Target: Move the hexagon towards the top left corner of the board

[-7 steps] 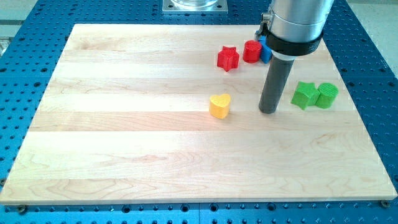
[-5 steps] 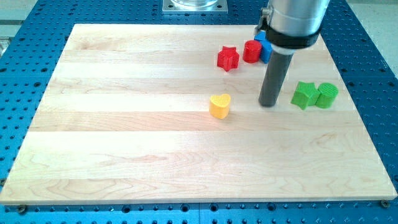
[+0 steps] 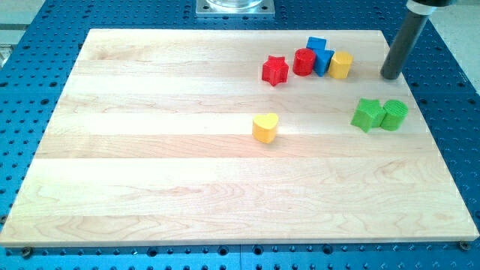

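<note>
Upper right part of wooden board [image 3: 150, 187]: yellow hexagon [image 3: 341, 65], at the right-hand end of a short row of blocks. Standing on a flat face, top face up. Squat, about as wide as tall, so no long axis to note; side facets too small to say which way a corner points. Touching or all but touching a blue block [image 3: 325, 61] on the view's left; cannot tell which.

Further along that row toward the view's left: red cylinder [image 3: 303, 61] against the blue block, then red star [image 3: 274, 70] just beside, slightly lower. Blue cube [image 3: 316, 46] behind the row, toward the view's top, tight against the red cylinder and the other blue block.

My tip [image 3: 390, 77] to the view's right of the yellow hexagon, near it but apart, clear wood between. Close to the board's right edge. Plain dark rod, tilted a little in the view, upper end cut off by the view's top. No jaws to open or close; nothing held, nothing touched.

Below the tip, toward the view's bottom: green star [image 3: 366, 114] and green cylinder [image 3: 394, 114], side by side and touching. Well apart from the hexagon.

Near the board's middle: yellow heart [image 3: 265, 127], alone.

Top left corner of the board far from the hexagon, across most of the board's width.
</note>
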### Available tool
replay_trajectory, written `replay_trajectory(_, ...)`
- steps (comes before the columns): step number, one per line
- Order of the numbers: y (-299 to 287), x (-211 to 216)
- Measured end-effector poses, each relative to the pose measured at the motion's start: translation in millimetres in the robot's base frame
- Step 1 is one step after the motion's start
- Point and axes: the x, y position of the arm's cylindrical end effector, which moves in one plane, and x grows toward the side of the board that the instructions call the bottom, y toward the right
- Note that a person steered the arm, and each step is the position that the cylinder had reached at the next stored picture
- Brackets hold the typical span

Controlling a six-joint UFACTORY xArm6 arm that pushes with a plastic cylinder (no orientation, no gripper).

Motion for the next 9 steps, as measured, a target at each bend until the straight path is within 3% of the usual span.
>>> replay_trajectory(1, -19, -18)
replay_trajectory(3, -144, -11)
replay_trajectory(5, -164, 81)
replay_trajectory(7, -305, 36)
replay_trajectory(8, -331, 2)
replay_trajectory(9, -325, 12)
